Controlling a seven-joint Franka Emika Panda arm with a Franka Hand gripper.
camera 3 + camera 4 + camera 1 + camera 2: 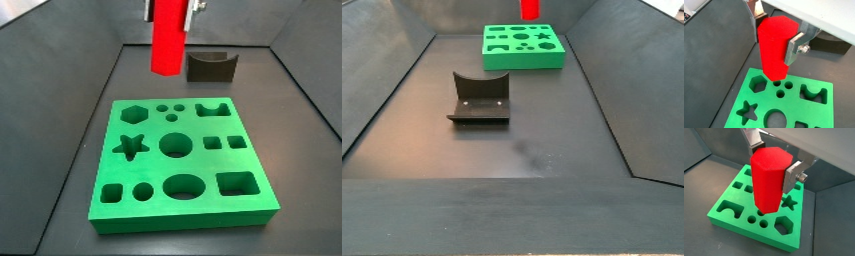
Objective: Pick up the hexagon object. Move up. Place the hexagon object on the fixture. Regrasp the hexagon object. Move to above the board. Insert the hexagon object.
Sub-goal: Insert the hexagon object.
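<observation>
Red, bright red, clamped between silver plates: the gripper (769,165) has its fingers (795,172) closed flat on the upper part of the hexagon object (769,178), and it hangs above the board (731,203). In both wrist views the block stands upright, long axis vertical, hexagonal top face towards the camera and lower end pointing down at the green slab. The grip sits high, so most of the prism's length hangs free below the pads.

In a side view the hexagon object (168,38) sits at the top centre of the frame, its lower end clear of the board (254,205) with air beneath it. The fixture (210,66) stands empty just behind, upper right of centre. In a side view from the far end, the fixture (480,100) is mid-frame with nothing on it, the board (523,60) lies well beyond it, and only a sliver of red (531,9) shows at the top edge.

So I'd call this the move above the board, with insertion up next. The hexagon hole (131,112) lies at the board's upper left in that side view, and the block looks to hang a little behind and to the right of it. The next move wants the prism centred over that hole, flats matched to its sides, then a straight descent. Whether the flats line up already, I cannot tell.
</observation>
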